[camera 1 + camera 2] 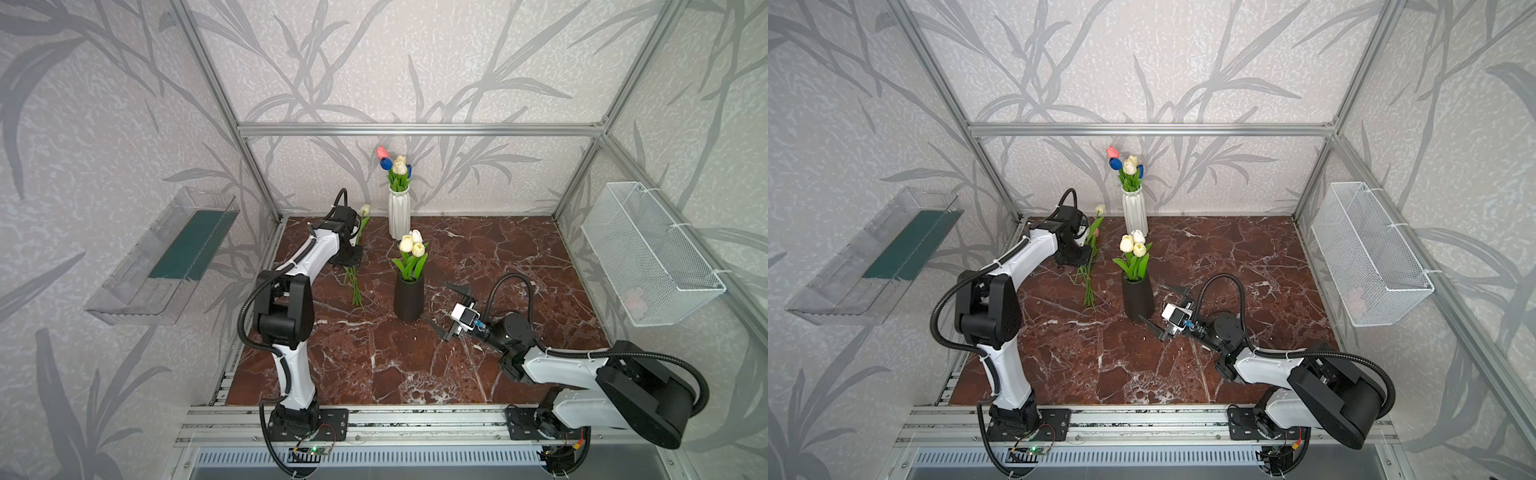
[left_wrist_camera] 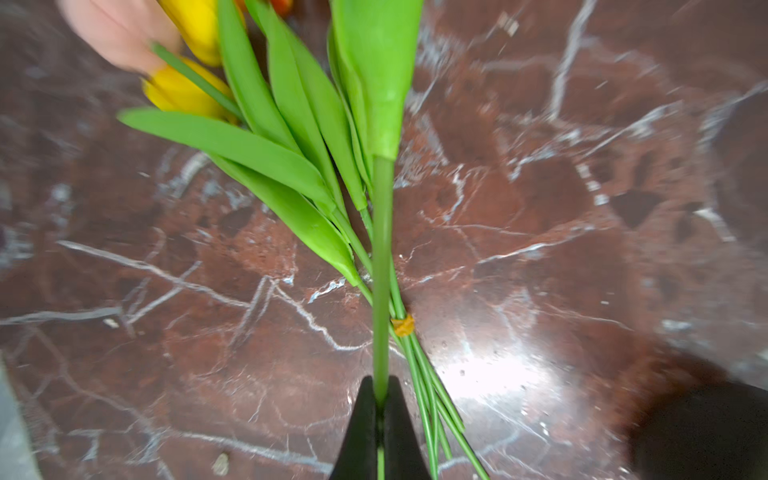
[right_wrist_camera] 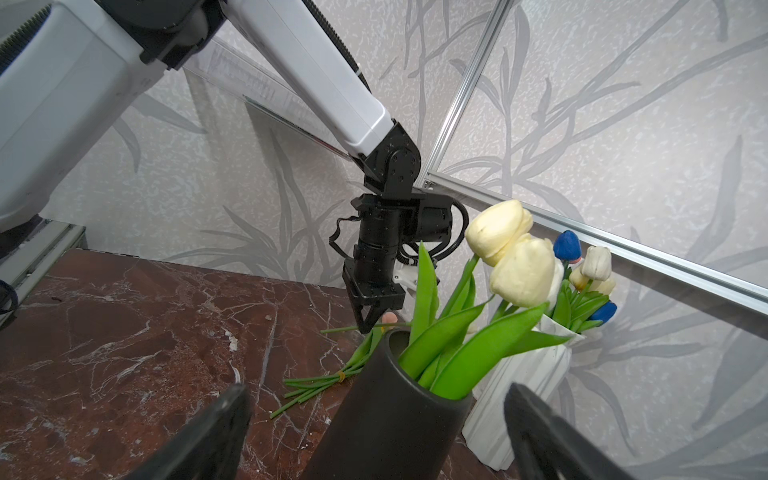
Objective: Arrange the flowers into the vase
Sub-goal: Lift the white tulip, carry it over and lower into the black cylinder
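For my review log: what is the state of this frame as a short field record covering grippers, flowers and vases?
left gripper: shut on one tulip stem
right gripper: open, empty, beside the black vase
loose flowers: banded bundle lying on the table
black vase: holds cream tulips
white vase: by the back wall, holds mixed tulips in pink, blue and cream

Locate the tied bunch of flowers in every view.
In both top views: tied bunch on the table, left of the black vase.
Left wrist: centre, behind the held stem.
Right wrist: on the table beside the black vase.
Shared landmark: its yellow band, in both wrist views.
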